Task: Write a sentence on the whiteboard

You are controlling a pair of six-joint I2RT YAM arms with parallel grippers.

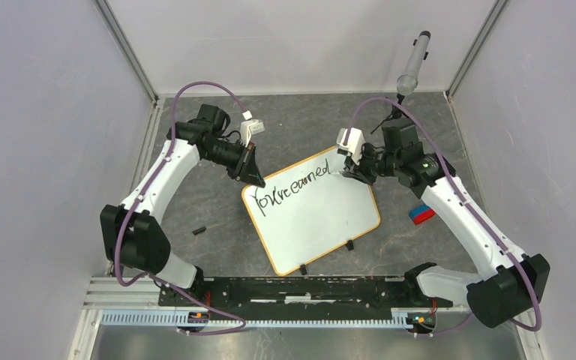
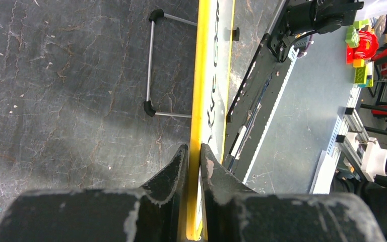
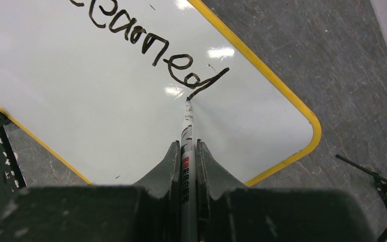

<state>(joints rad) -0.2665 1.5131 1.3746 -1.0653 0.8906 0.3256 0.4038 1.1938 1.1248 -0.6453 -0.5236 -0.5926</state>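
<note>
- Lettering of the sentence (image 1: pixel 291 193) is seen from above as one slanted black line along the far edge of the whiteboard (image 1: pixel 315 221). It is read roughly as "You're earned", with the first letters unclear.
- The whiteboard is set at an angle in the middle of the table (image 1: pixel 217 247), with two black clip feet on its near edge. Bare white surface is left below the line.
- The far-left corner is clamped by the left gripper (image 1: pixel 255 172), and the white surface near the far-right corner is written on by the right gripper (image 1: pixel 349 171).
- A red and blue block (image 1: pixel 421 214) is seen near the right edge, and a small black piece (image 1: pixel 199 230) well apart on the left. Open table is left on both sides.
- From the left wrist, the yellow frame of the whiteboard (image 2: pixel 200 75) is seen pinched between the closed fingers of the left gripper (image 2: pixel 193 151). The sentence (image 2: pixel 213 91) is seen edge-on and cannot be read. A thin wire stand (image 2: pixel 151 63) with black ends meets the frame.
- From the right wrist, a marker (image 3: pixel 187 126) is seen gripped by the right gripper (image 3: pixel 186 148), its tip touching the whiteboard (image 3: pixel 80 111) at the tail of the final "d".
- "earned" is read in the sentence (image 3: pixel 141 43). A red label with small characters is carried on the barrel but is too small to read.
- The rounded frame corner lies just right of the tip, so little white is left there.
</note>
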